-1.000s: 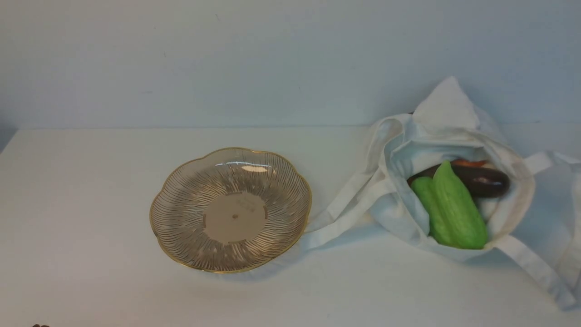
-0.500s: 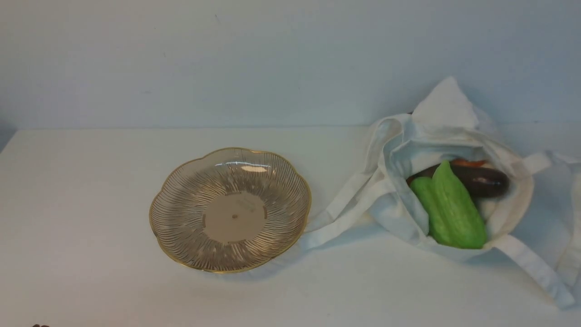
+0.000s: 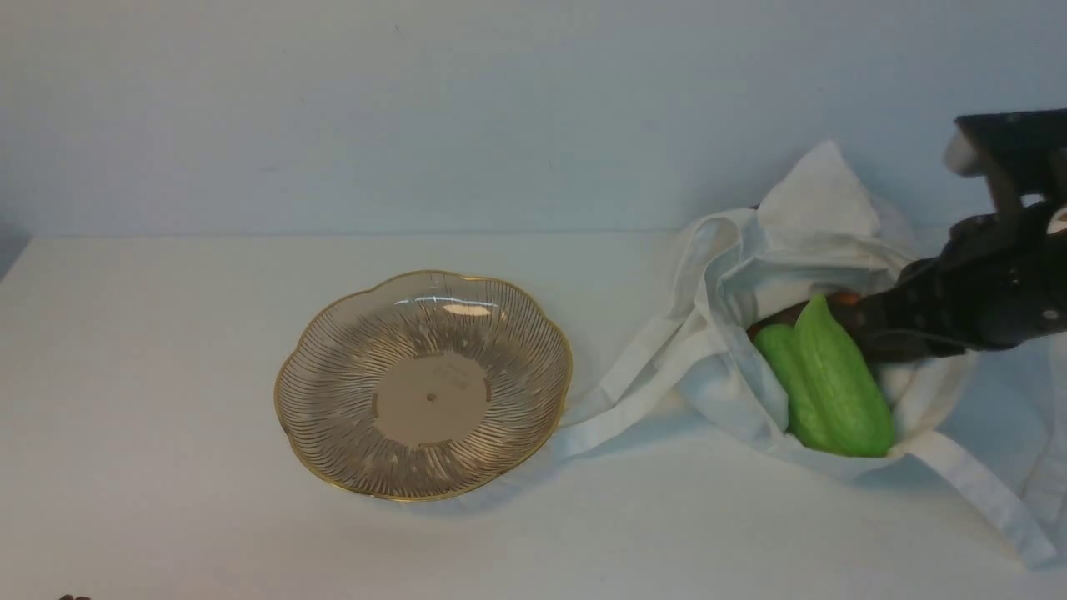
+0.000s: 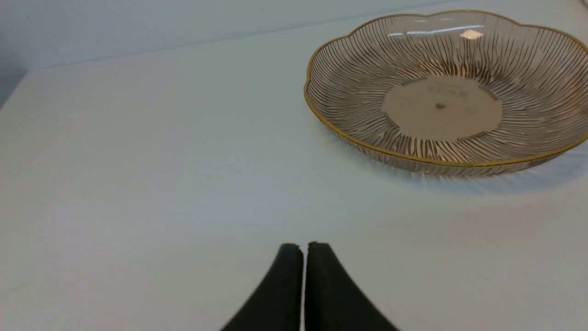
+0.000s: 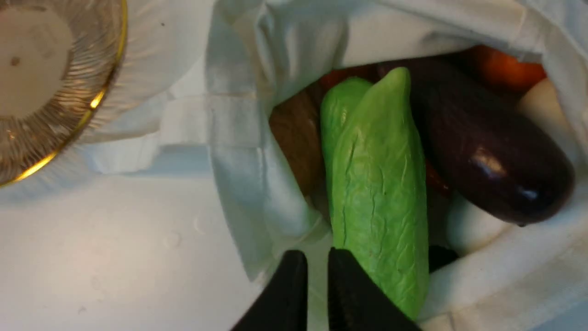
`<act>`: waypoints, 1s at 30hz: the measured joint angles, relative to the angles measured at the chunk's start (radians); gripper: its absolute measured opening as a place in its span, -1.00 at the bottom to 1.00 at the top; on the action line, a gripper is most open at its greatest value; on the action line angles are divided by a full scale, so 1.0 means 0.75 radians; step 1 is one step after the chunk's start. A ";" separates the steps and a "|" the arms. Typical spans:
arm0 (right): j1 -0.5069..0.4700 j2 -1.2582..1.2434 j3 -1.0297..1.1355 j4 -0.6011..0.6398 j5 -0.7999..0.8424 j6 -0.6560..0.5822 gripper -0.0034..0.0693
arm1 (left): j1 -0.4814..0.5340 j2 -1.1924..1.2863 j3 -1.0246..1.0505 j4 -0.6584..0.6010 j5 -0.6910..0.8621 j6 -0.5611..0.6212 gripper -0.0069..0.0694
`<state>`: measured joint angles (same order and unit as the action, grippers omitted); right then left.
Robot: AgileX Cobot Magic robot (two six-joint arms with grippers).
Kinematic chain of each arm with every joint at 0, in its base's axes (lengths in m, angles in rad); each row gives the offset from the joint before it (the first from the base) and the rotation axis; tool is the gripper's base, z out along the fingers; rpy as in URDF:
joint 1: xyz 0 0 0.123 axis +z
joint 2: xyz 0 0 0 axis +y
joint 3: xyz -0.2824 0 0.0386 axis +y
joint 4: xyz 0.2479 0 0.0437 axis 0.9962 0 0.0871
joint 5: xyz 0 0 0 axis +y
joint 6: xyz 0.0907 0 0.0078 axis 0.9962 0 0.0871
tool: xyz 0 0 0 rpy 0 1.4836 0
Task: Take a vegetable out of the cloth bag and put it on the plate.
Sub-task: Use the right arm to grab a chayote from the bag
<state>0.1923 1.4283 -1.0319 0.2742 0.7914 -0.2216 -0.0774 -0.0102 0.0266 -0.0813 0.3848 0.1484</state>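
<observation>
Newly arrived over the bag (image 3: 821, 196), the right tool (image 5: 317, 253) hangs pressed nearly together, pinching nothing. Well left of the bag, the left tool (image 4: 303, 246) is pressed together. Inside the bag lie a green gourd (image 3: 834, 383), then an eggplant (image 5: 482, 138).

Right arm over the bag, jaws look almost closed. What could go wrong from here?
1. The right gripper sits nearly shut by the cloth bag rim; a grasp there may catch fabric instead of the green vegetable.
2. That vegetable lies against the eggplant; lifting it may drag neighbours or the bag, whose strap lies beside the plate.
</observation>
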 joint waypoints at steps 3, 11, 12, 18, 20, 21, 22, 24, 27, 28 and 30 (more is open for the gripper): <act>0.021 0.058 0.000 -0.054 -0.008 0.015 -0.47 | 0.000 0.000 0.000 0.000 0.000 0.000 -0.83; 0.029 0.213 -0.001 -0.188 -0.124 0.141 0.55 | 0.000 0.000 0.000 0.000 0.000 0.000 -0.83; 0.029 0.229 -0.002 -0.212 -0.141 0.155 0.62 | 0.000 0.000 0.000 0.000 0.000 0.000 -0.83; 0.029 0.330 -0.011 -0.264 -0.189 0.192 0.68 | 0.000 0.000 0.000 0.000 0.000 0.000 -0.83; 0.029 0.336 -0.018 -0.262 -0.179 0.193 0.38 | 0.000 0.000 0.000 0.000 0.000 0.000 -0.83; 0.029 0.329 -0.024 -0.262 -0.166 0.193 0.21 | 0.000 0.000 0.000 0.000 0.000 0.000 -0.83; 0.029 0.325 -0.028 -0.262 -0.164 0.193 0.13 | 0.000 0.000 0.000 0.000 0.000 0.000 -0.83; 0.030 0.277 -0.063 -0.261 -0.103 0.191 0.06 | 0.000 0.000 0.000 0.000 0.000 0.000 -0.83; 0.032 0.192 -0.125 -0.256 -0.034 0.193 0.09 | 0.000 0.000 0.000 0.000 0.000 0.000 -0.83; 0.032 0.178 -0.134 -0.250 -0.031 0.193 0.09 | 0.000 0.000 0.000 0.000 0.000 0.000 -0.83; 0.049 0.106 -0.185 -0.184 -0.014 0.193 0.09 | 0.000 0.000 0.000 0.000 0.000 0.000 -0.83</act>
<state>0.2290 1.5076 -1.1704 0.1366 0.7808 -0.0772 -0.0774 -0.0102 0.0266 -0.0813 0.3848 0.1484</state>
